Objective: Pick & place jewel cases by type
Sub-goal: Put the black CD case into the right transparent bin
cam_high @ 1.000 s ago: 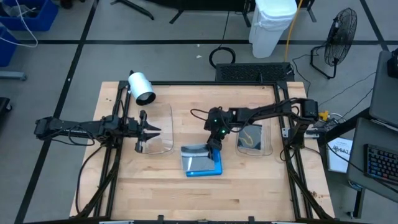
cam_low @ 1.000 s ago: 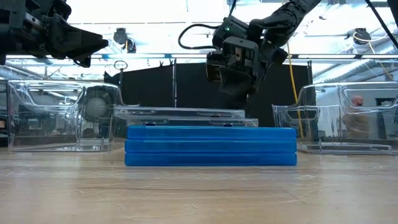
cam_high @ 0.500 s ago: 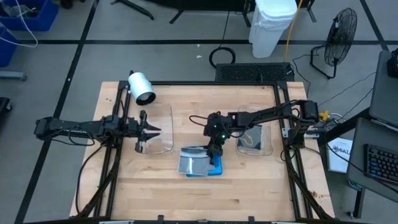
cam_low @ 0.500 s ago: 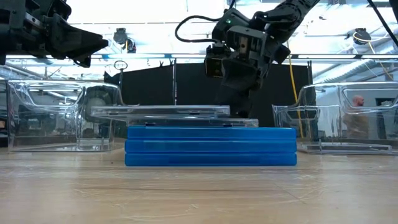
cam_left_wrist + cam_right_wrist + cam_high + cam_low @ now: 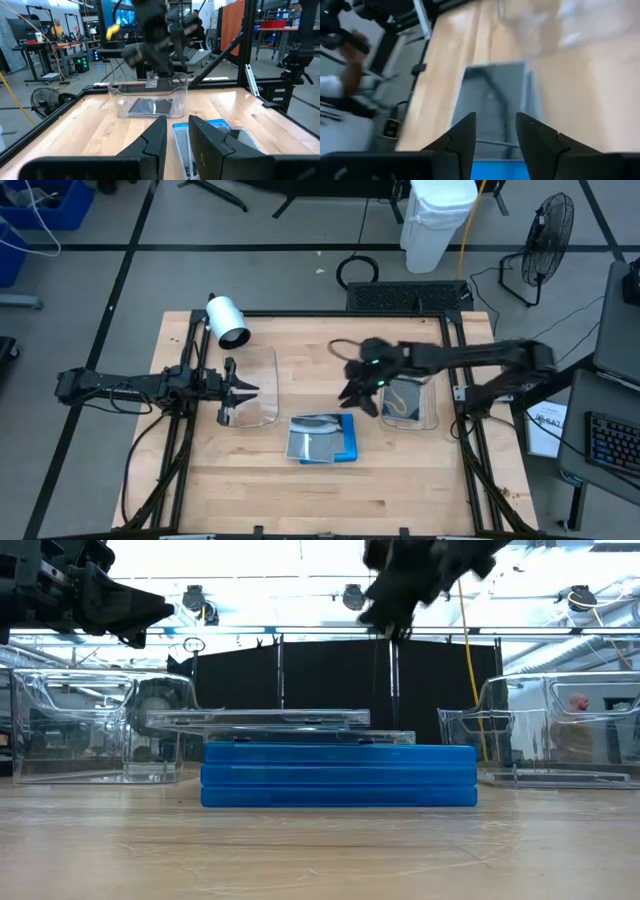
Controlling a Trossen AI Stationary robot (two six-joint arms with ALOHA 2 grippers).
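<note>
- My right fingers (image 5: 361, 394) hang above the table (image 5: 260, 490), just right of centre in the high view, between the stack of jewel cases (image 5: 322, 439) and the right tub (image 5: 408, 403); in the right wrist view they stand parted with nothing between them and touch nothing; released.
- In the low view that gripper is a dark blur at the top centre, well above the stack.
- My left fingers (image 5: 232, 393) hover at the left of the high view, over the left tub (image 5: 254, 388); in the left wrist view a narrow gap shows between the two fingers (image 5: 156, 142) and nothing sits in it; they touch nothing.
- The jewel cases lie stacked on the table at the lower centre of the high view; in the low view the bright blue cases (image 5: 338, 775) form the bottom layers and the clear cases (image 5: 256, 720) lie on top.
- The topmost clear case juts out past the blue ones toward the left of the low view.
- The right tub holds something dark and flat (image 5: 149, 106), seen through its wall in the left wrist view; I cannot tell for certain what it is.
- A white cylinder with a dark open end sits at the frame's corner in the upper left of the high view, beside the left tub.
</note>
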